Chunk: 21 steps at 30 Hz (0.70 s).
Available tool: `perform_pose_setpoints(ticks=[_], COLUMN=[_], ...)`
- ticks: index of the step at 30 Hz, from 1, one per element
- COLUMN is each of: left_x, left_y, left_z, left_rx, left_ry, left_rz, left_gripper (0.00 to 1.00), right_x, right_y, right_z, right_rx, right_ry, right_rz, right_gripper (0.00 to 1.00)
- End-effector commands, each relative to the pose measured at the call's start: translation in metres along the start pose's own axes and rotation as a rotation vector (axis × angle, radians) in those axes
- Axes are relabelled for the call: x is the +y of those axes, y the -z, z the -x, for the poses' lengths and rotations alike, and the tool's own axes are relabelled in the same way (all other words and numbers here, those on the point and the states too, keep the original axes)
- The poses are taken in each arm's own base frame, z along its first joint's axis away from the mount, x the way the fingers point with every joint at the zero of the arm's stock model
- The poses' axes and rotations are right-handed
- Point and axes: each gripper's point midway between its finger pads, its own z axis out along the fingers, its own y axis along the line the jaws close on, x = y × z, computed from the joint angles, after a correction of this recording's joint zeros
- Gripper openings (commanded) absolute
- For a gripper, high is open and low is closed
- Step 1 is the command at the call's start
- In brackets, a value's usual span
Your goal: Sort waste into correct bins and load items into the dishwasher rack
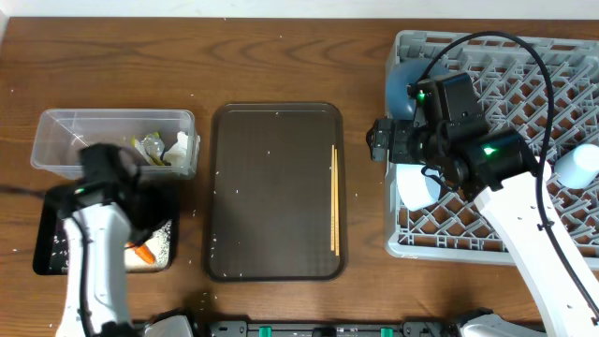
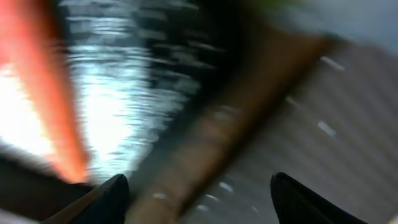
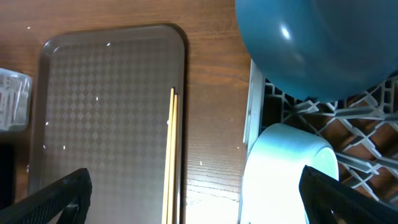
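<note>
Wood-grain table fills our overhead view, with a brown serving tray at its centre. A pair of chopsticks lies lengthwise along the serving tray's right side, and scattered white specks dot the tray and the wood around it.

At far left we see the clear tub, with a crumpled white and yellow-green wrapper lying inside it. Just beside the tub, on the robot's side, sits the black tray, largely covered by the left arm. Rice grains and a small orange carrot lie in that tray's right end.

The left wrist view is badly blurred. In it we make out the left gripper with its fingers spread apart and nothing between them. The carrot shows there only as an orange streak at the left of the frame.

On the right stands the grey dishwasher rack. A blue plate sits in its far left corner, a pale-blue cup sits along its left edge nearer the robot, and a pale cup sits at its right side.

The right arm reaches across the rack. The right gripper hangs at the rack's left edge between plate and cup. Its fingers are spread wide and hold nothing. Its wrist camera shows the chopsticks below on the serving tray.
</note>
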Motion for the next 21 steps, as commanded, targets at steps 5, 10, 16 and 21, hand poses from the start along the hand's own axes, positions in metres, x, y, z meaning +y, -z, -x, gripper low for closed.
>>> perform_pose_setpoints(ticks=[5, 10, 16, 21], left_x=[-0.119, -0.142, -0.111, -0.086], left_y=[-0.004, -0.017, -0.015, -0.003], left_z=[-0.068, -0.096, -0.067, -0.037], left_rx=[0.065, 0.008, -0.059, -0.062], left_ry=[-0.538, -0.659, -0.506, -0.317], left_rz=[-0.206, -0.105, 0.029, 0.018], left_gripper=[0.73, 0.63, 0.63, 0.63], right_x=[-0.007, -0.003, 0.040, 0.066], right_y=[0.005, 0.004, -0.017, -0.064], right_z=[0.011, 0.011, -0.021, -0.061], right_rx=[-0.038, -0.023, 0.101, 0.234], right_ry=[-0.029, -0.047, 0.034, 0.026], right_rz=[-0.019, 0.023, 0.120, 0.045], right_gripper=[0.99, 0.90, 0.52, 0.37])
